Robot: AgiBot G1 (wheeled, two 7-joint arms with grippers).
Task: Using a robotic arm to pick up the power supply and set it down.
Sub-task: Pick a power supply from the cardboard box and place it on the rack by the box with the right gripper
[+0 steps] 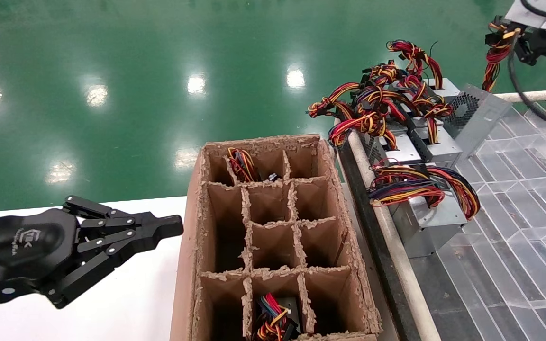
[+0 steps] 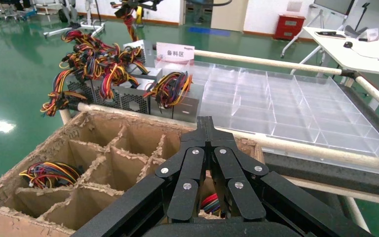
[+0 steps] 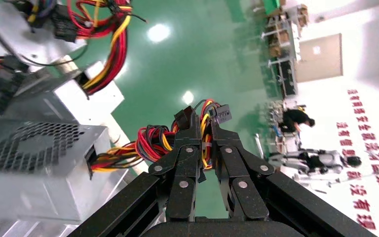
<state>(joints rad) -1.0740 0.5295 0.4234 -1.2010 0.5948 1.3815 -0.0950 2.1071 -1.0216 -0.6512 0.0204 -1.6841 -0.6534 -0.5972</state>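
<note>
Power supply [image 3: 34, 168] hangs by its wire bundle [image 3: 158, 143] from the right gripper [image 3: 202, 129], far right in the scene, above the row of other power supplies [image 1: 420, 142]. The fingers of this gripper are pressed together on the red, yellow and black wires, and the silver box with its perforated grille sits just beside the gripper, tilted. In the head view only a part of this gripper [image 1: 522, 40] is visible at the far right corner, with a bunch of wires [image 1: 495, 57] dangling under it. The left gripper [image 1: 171, 227] is parked at the near left over the white table [image 1: 112, 303], its fingers closed together with nothing between them, and its tip points toward the cardboard box [image 1: 192, 265] with dividers. 2 of the compartments of this box hold units with wires, 1 far [image 1: 241, 163] and 1 near [image 1: 273, 319]. The clear plastic tray [image 1: 505, 265] lies on the right.
</note>
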